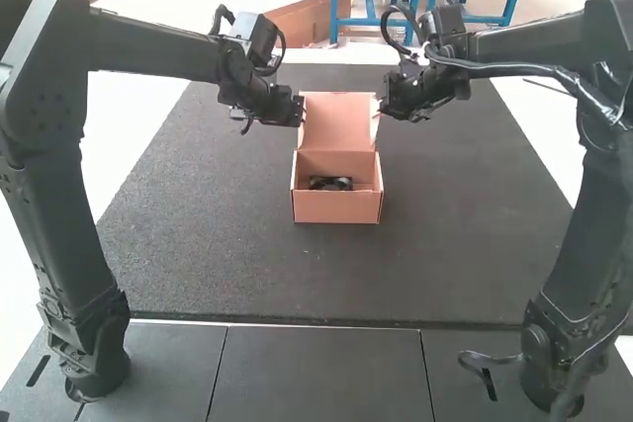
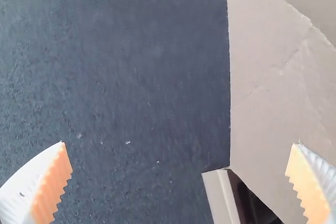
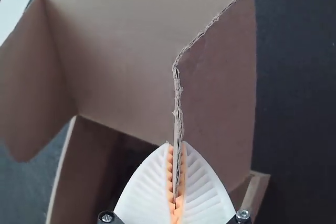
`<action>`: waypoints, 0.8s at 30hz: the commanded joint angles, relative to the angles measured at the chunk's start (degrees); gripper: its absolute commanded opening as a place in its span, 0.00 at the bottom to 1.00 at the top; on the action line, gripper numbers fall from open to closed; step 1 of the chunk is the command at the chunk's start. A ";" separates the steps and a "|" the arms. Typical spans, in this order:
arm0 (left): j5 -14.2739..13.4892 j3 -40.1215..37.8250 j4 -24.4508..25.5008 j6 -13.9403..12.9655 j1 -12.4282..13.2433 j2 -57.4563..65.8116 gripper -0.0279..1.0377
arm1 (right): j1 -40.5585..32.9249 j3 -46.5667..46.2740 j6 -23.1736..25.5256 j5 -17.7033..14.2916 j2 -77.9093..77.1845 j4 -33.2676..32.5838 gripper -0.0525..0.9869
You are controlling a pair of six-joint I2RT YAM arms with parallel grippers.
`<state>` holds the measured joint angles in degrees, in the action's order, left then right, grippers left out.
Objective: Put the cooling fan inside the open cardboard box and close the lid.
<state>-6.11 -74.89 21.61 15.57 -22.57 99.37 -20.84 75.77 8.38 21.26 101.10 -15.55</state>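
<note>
Black tabletop mat (image 1: 198,205): cardboard box (image 1: 336,207) holds cooling fan (image 1: 330,183), lid (image 1: 337,124) upright. Left end effector (image 1: 293,111) wide open beside lid; right end effector (image 3: 177,153) clamped on its side flap (image 3: 220,77).

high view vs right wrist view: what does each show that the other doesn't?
High only: the cooling fan lying inside the box, and the left tool at the lid's left edge. Right wrist only: the grip up close, the right tool shut on the ragged edge of the lid's side flap. Both: the lid standing up, not yet closed, and the dark mat.
</note>
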 commanded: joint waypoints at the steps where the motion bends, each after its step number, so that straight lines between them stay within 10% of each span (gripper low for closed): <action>1: 0.57 -2.01 0.19 0.60 -0.46 -1.20 0.94 | -1.40 -2.03 -1.35 0.45 -2.31 -0.71 0.04; 24: 0.57 -0.43 3.27 1.21 -0.64 -2.87 0.94 | -3.51 -19.52 0.06 -7.72 -13.47 15.20 0.04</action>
<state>-5.96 -74.87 25.06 16.01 -22.57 99.35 -23.40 58.02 7.11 14.94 90.06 -2.26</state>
